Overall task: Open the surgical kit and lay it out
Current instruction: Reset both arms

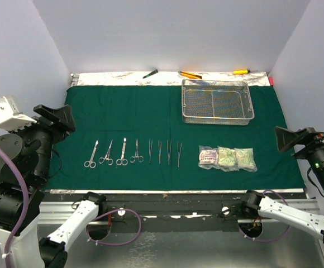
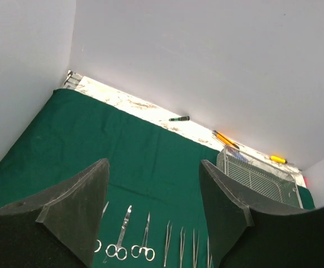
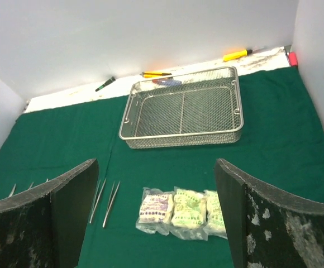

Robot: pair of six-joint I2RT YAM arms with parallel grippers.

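Nearest the lens on each wrist view, logged two dark wedge-shaped fingers: matte and smooth on the left hand, scuffed with whitish speckle on the right hand. Found both hands spread wide, pinching nothing, hovering clear of the cloth at either side of the desk. Recorded the surgical kit opened flat: dark green cloth wrap, woven and lightly creased down the middle, covering most of the silvery desk top. Counted four small steel clamps with ring handles, set side by side at front left, then four slim tweezers just to their right, all parallel and apart. Noted three clear crinkled packets further right, touching edge to edge, the leftmost with purplish print, the other two pale green. Placed the rectangular wire-mesh tray, silver with rounded corners and a centre bar, at back right on the cloth. Along the bare back strip: green-handled screwdriver, orange pens, yellow-handled tool. From the left wrist, saw clamps and tweezers but no packets; from the right wrist, saw packets, tray and tweezers but no clamp rings. Got the whole row only from above.
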